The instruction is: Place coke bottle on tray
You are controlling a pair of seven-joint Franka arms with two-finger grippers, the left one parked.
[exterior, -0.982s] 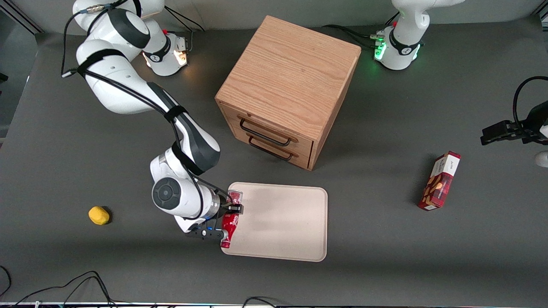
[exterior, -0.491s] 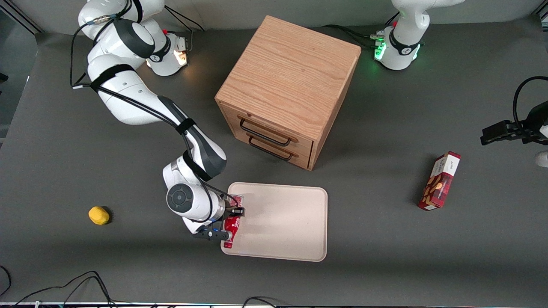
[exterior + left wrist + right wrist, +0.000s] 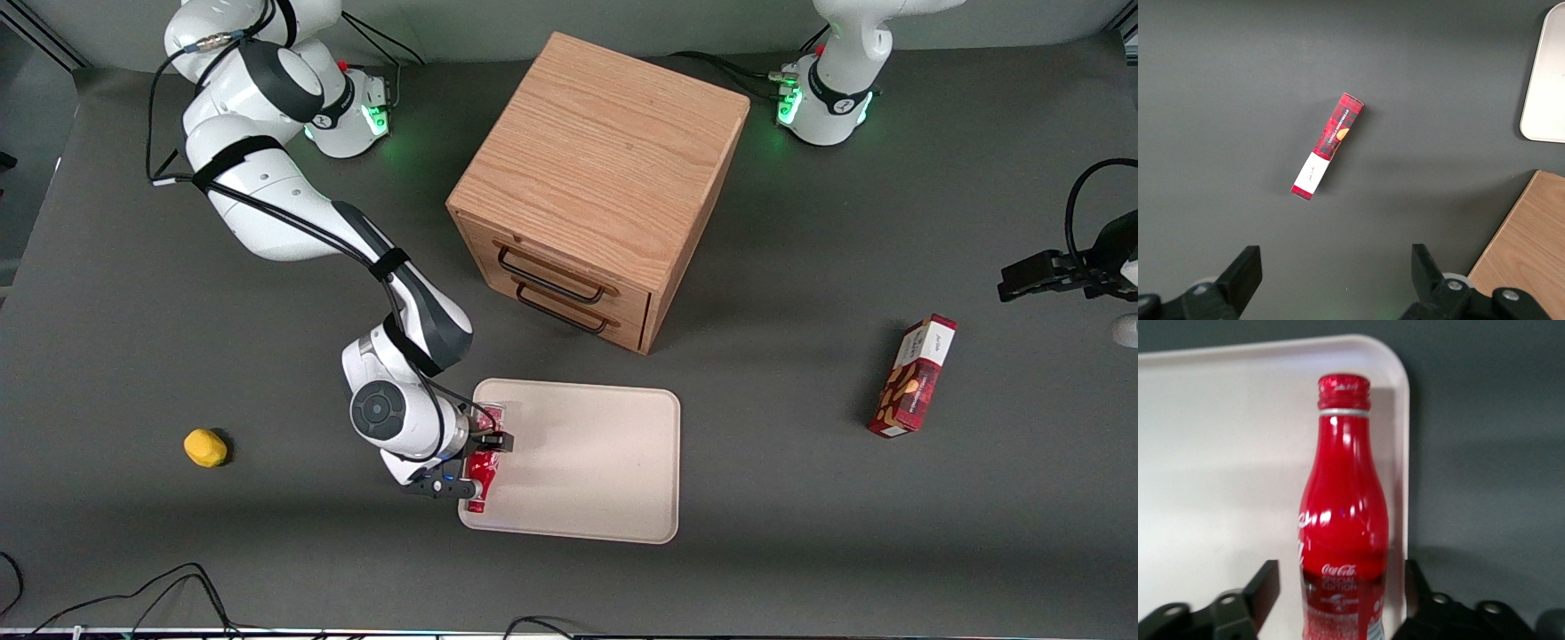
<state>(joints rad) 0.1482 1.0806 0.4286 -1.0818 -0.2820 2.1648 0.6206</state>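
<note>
The red coke bottle (image 3: 481, 470) lies on the beige tray (image 3: 596, 462), along the tray's rim at the working arm's end. In the right wrist view the coke bottle (image 3: 1343, 520) points its red cap away from the camera and rests on the tray (image 3: 1225, 453). My right gripper (image 3: 471, 464) is low over the bottle's body. In the right wrist view the gripper (image 3: 1341, 587) is open. Its black fingers (image 3: 1266, 583) stand on either side of the bottle with a small gap on each side.
A wooden two-drawer cabinet (image 3: 605, 178) stands farther from the front camera than the tray. A red snack box (image 3: 913, 376) lies toward the parked arm's end and shows in the left wrist view (image 3: 1328, 145). A yellow lump (image 3: 205, 447) lies toward the working arm's end.
The arm lowered the bottle onto the tray. The fingers stand slightly wider apart now. The light on the arm's base turned from orange to green.
</note>
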